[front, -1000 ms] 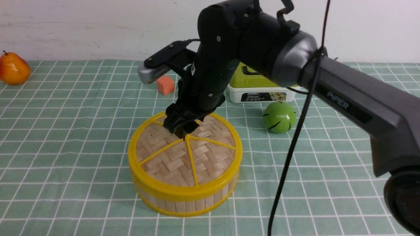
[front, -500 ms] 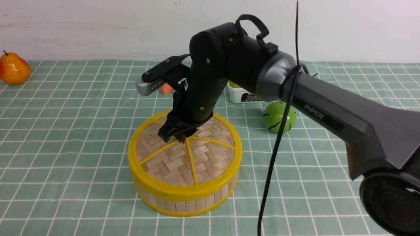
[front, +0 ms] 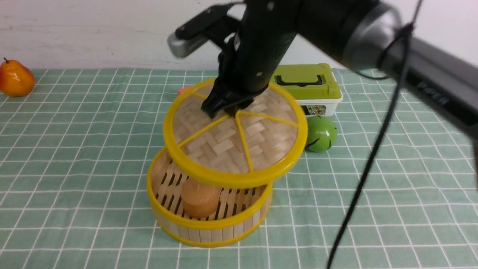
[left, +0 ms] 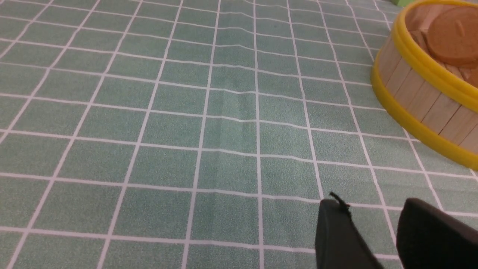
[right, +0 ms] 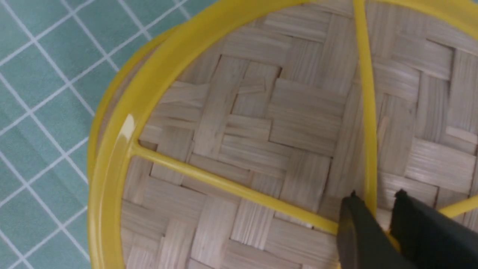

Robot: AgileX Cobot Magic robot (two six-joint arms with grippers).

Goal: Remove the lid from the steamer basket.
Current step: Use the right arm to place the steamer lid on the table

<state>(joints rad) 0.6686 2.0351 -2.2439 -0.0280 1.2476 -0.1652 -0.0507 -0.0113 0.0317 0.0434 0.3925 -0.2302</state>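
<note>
The lid (front: 235,142), a woven bamboo disc with a yellow rim and spokes, hangs tilted in the air above the steamer basket (front: 209,224). My right gripper (front: 224,110) is shut on the lid's spokes near the centre. In the right wrist view its fingers (right: 375,200) pinch the yellow hub of the lid (right: 261,112). The basket stands open on the cloth with a brown round bun (front: 199,200) inside. In the left wrist view, my left gripper (left: 368,207) is open and empty, low over the cloth, left of the basket (left: 422,108).
A white box with a green lid (front: 308,84) stands behind the basket, and a green ball (front: 320,133) lies in front of it. An orange pear (front: 15,80) sits at the far left. An orange block (front: 183,90) peeks out behind the lid. A black cable (front: 366,168) hangs at the right.
My right gripper has risen and moved slightly right with the lid in its grip. The lid has come off the basket, uncovering the brown bun inside.
</note>
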